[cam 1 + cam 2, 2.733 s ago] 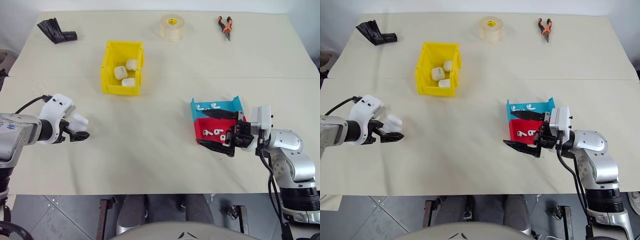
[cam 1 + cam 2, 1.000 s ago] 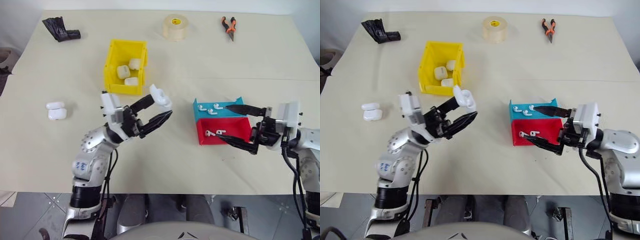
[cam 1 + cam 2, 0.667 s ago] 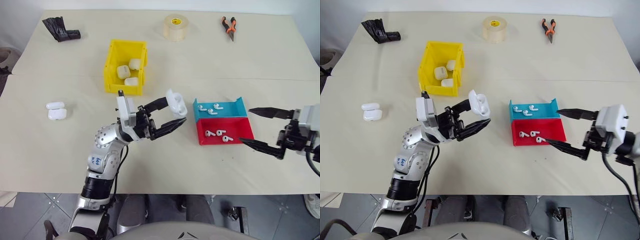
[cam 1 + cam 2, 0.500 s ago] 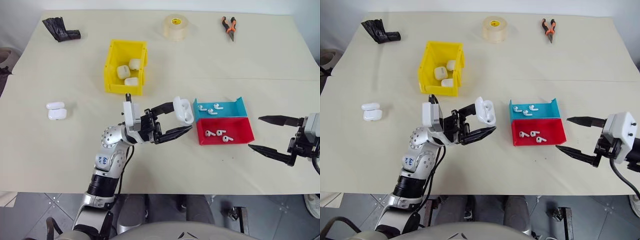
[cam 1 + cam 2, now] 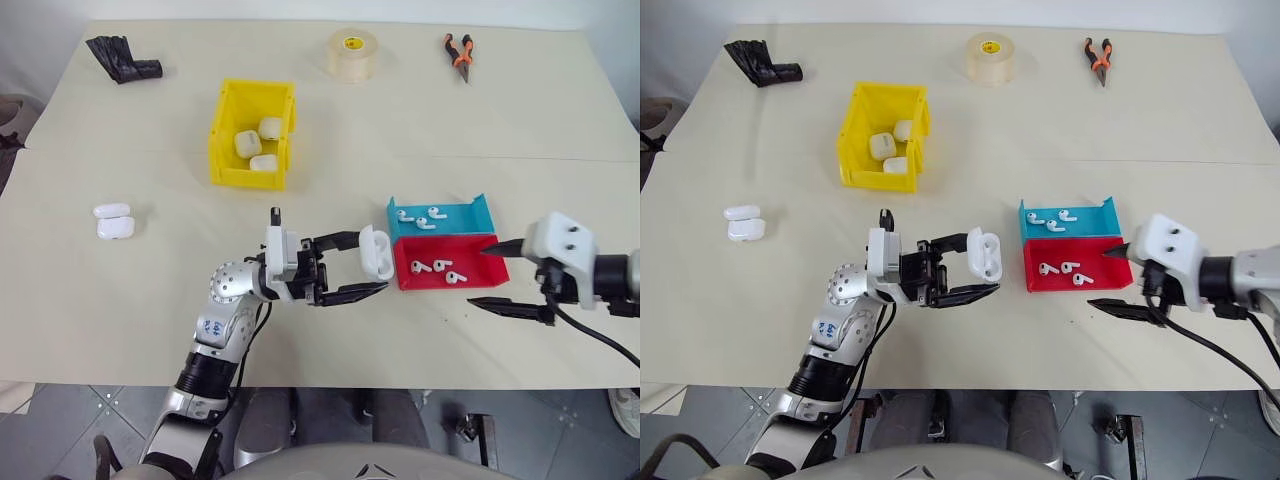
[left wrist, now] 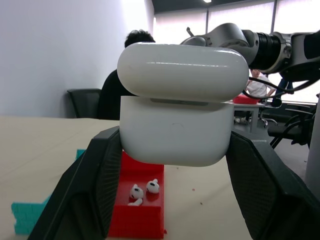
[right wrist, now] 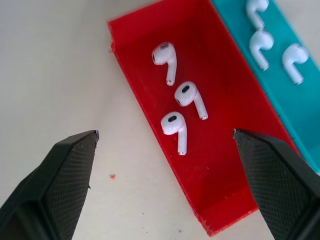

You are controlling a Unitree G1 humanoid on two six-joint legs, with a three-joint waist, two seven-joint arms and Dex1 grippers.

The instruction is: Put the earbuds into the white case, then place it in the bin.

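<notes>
Textured black fingers (image 6: pixel 95 185) of the left gripper (image 5: pixel 372 268) pinch the glossy, rounded white case (image 5: pixel 377 251) upright at frame centre (lid ajar), while the right gripper (image 5: pixel 492 277) gapes beside the red tray (image 5: pixel 478 256).

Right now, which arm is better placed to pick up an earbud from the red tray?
The right. Its claw is open and aimed down at the three earbuds in the red tray, while the left claw is shut on the white case beside the tray.
</notes>
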